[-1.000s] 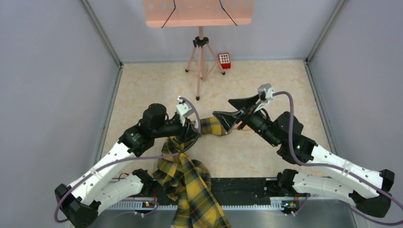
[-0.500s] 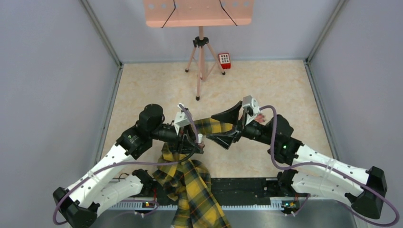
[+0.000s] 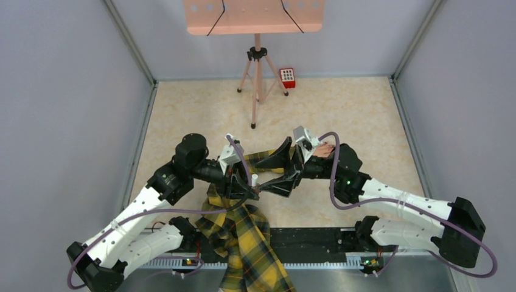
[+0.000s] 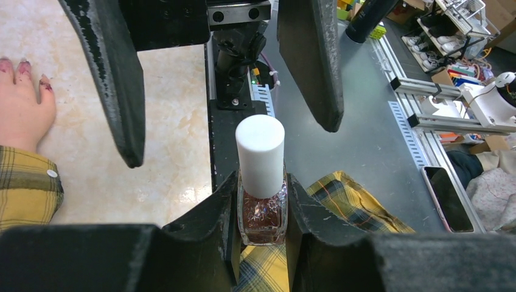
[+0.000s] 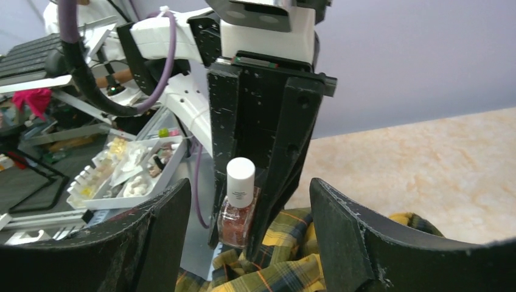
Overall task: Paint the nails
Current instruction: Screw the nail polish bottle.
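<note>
**Polish bottle clamped, other gripper spread around it**

The yellow-black plaid sleeve [image 3: 243,237] spills from the lower centre of the overhead view up toward mid-frame, where the two grippers meet. The left gripper [image 4: 261,204] is clamped on a nail polish bottle [image 4: 261,214], upright at bottom centre of the left wrist view. The right gripper [image 5: 249,191] faces it with jaws spread, one finger on each side of the bottle, neither touching it. The pale mannequin hand [image 4: 21,103] lies flat on the table [image 4: 164,121] at the left edge of the left wrist view, well apart from the bottle. The bottle's white cap [image 4: 260,152] is on. The nails [image 4: 24,66], dark red, sit in that view's upper left corner.
</note>
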`<state>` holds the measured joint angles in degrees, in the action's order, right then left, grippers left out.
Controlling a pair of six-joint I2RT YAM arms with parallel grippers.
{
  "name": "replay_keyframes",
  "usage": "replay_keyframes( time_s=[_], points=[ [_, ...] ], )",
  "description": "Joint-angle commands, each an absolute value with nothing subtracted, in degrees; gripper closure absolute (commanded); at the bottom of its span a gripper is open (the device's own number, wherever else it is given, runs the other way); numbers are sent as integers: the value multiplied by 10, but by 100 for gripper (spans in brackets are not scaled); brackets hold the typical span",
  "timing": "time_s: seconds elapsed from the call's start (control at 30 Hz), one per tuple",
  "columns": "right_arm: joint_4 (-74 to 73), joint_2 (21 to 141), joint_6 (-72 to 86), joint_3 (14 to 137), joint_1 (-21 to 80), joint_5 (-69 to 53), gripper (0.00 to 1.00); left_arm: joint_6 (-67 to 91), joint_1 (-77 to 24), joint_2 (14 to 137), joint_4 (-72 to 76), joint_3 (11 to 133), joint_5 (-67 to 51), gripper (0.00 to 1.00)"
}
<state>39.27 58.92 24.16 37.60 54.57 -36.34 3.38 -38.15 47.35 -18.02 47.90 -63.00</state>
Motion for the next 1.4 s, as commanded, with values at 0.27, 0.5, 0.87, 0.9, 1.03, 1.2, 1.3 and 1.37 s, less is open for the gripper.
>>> replay_keyframes(
  time_s=[0.27,0.5,0.87,0.9,1.03,1.2,1.3,1.37],
  points=[
    [518,636,303,416,540,-425,40,39,-383,465,-151,497,-648,100],
    [520,661,313,426,540,-433,43,38,-383,465,-151,498,-643,100],
    [526,679,328,423,540,-441,79,32,-382,457,-158,499,-608,100],
    [524,679,326,422,540,-443,86,30,-382,454,-159,499,-591,100],
    [505,686,317,417,540,-443,100,20,-382,443,-172,502,-527,100],
    [487,684,302,406,541,-432,100,28,-381,427,-166,496,-475,100],
    [458,681,282,405,542,-419,100,28,-381,424,-166,497,-455,100],
    [432,680,264,408,546,-407,100,31,-381,423,-165,496,-439,100]
  ],
)
